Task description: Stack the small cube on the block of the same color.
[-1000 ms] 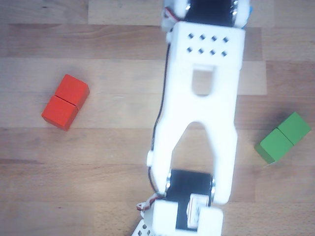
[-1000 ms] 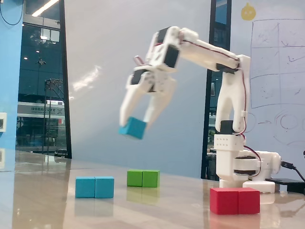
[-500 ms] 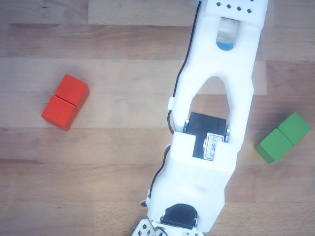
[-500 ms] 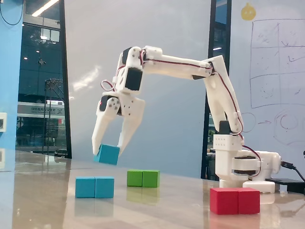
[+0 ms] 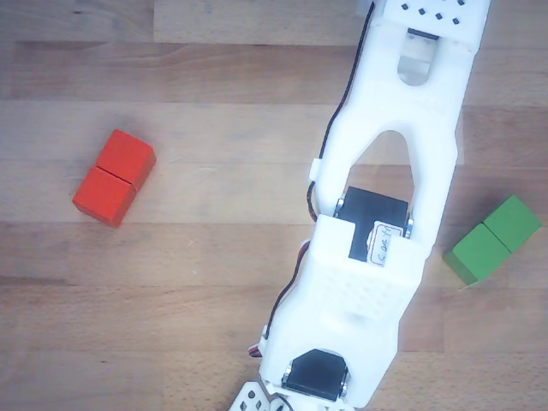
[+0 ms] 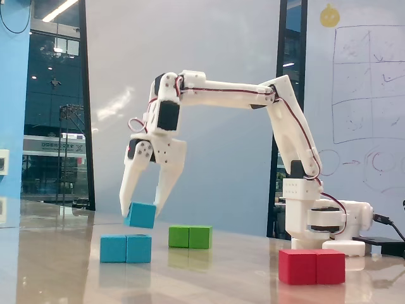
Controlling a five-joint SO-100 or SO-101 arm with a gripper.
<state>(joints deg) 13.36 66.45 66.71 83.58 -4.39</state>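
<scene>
A: What sits closest to the camera in the fixed view?

B: The red block (image 6: 312,266), low and right of centre on the glossy table (image 6: 209,285). The light-blue block (image 6: 126,248) sits left of centre, two cubes long with a seam down its middle. Farther back, near the centre, is the green block (image 6: 190,237).

A: And the small cube?

B: The small cube (image 6: 140,215) hangs in the air just above the light-blue block, a little tilted, with a thin gap under it; it does not touch the block. The gripper (image 6: 140,209) is clamped on it, one white finger down each side.

A: Where does the arm come from?

B: The white arm (image 6: 228,95) reaches across the upper middle of the frame from its base (image 6: 319,221) at the right, behind the red block. Behind that, at the far right, is a whiteboard (image 6: 370,82) with drawn lines.

A: What does the other view add?

B: It looks straight down on a wooden tabletop (image 5: 188,282). The arm (image 5: 377,214) fills the middle and right from bottom edge to top edge. The red block (image 5: 114,177) lies at the left, the green block (image 5: 492,239) at the right edge. The small cube, the light-blue block and the fingers are out of sight there.
</scene>
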